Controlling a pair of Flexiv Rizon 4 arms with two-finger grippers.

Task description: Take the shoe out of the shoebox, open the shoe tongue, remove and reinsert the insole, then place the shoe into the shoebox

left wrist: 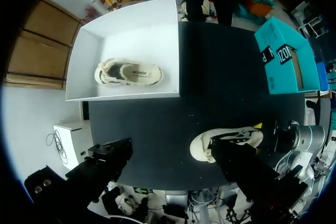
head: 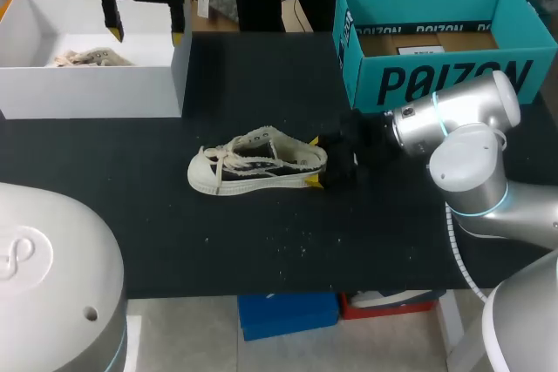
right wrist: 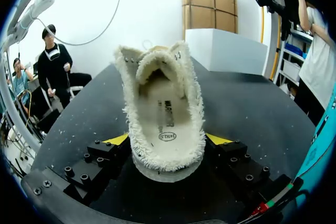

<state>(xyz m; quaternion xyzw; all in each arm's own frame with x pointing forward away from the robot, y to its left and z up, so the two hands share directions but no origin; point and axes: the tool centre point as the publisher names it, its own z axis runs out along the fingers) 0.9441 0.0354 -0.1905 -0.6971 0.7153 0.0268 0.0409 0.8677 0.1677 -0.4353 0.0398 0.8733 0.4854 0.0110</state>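
Observation:
A cream and black sneaker (head: 253, 163) lies on its sole in the middle of the black table (head: 261, 241), toe to the left. My right gripper (head: 319, 163) is at its heel. In the right wrist view the heel of the sneaker (right wrist: 165, 129) sits between the yellow-tipped fingers (right wrist: 116, 140), which press it from both sides; the insole (right wrist: 165, 111) lies inside and the tongue stands up. My left gripper (head: 146, 28) hangs open and empty over the white box (head: 87, 89); from its own view the sneaker (left wrist: 226, 139) lies far below its right finger.
Inside the white box (left wrist: 126, 30) at the back left lies a second sneaker (left wrist: 128, 73). An open teal shoebox (head: 436, 50) stands at the back right, just behind my right arm (head: 462, 128). Bare table lies in front of the sneaker.

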